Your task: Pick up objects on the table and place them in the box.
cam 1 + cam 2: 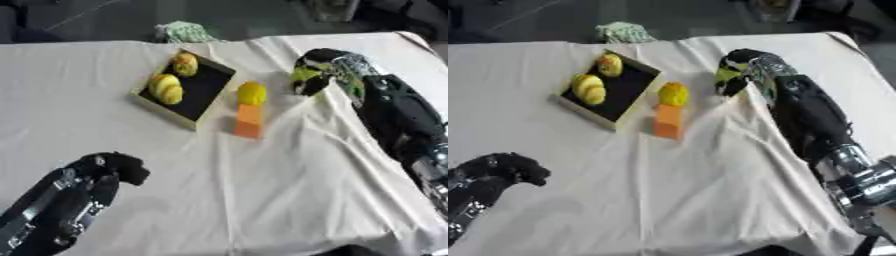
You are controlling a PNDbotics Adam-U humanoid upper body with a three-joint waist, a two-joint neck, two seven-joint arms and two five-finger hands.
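Observation:
A shallow box (163,109) with a black floor lies tilted at the centre left of the white cloth. Inside it are a yellow rounded fruit-like piece (166,88) and a smaller orange-yellow one (185,64). Just right of the box a yellow ball-like object (252,93) sits at the top end of an orange block (248,121). My right hand (331,63) is down at the table right of these, fingers curled round a yellow-green object (305,75). My left hand (109,167) hovers at the lower left with curled fingers and holds nothing.
A green-and-white crumpled item (184,31) lies at the table's far edge behind the box. The white cloth (262,190) is creased near the orange block. The table's right edge runs close behind my right forearm (807,115).

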